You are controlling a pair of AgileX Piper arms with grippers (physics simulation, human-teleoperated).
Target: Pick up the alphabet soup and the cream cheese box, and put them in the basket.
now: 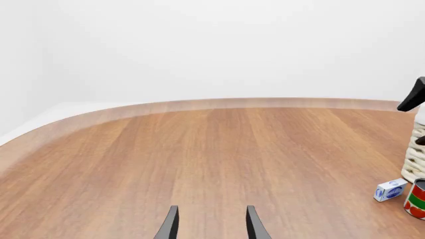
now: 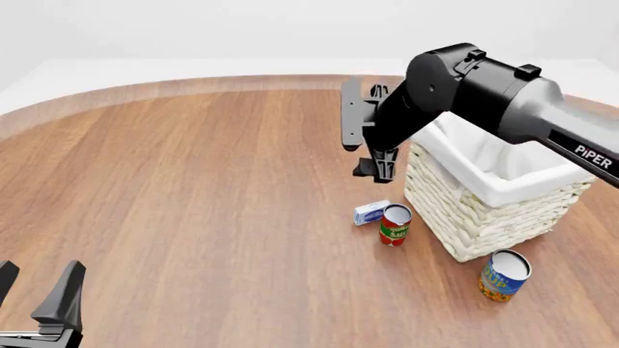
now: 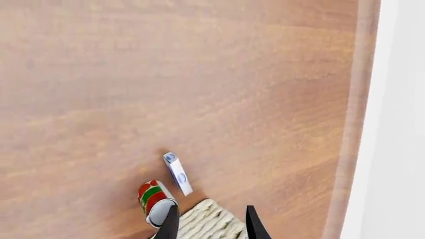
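The alphabet soup (image 2: 504, 275), a blue and yellow can, stands upright by the near corner of the basket (image 2: 480, 217). The white and blue cream cheese box (image 2: 372, 212) lies on the table just left of the basket, touching or almost touching a red can. My right gripper (image 2: 377, 168) hangs open and empty above the basket's left edge, pointing down; in the right wrist view the cream cheese box (image 3: 177, 173) lies ahead of its fingers (image 3: 252, 225). At the near left table edge my left gripper (image 2: 37, 286) is open and empty, far from everything.
A red can with a green label (image 2: 395, 224) stands upright between the cream cheese box and the basket wall. The left wrist view shows the box (image 1: 389, 189), this can (image 1: 417, 199) and the basket's wicker side (image 1: 415, 154) at its edge. The brown wooden table (image 2: 174, 188) has a straight far edge.
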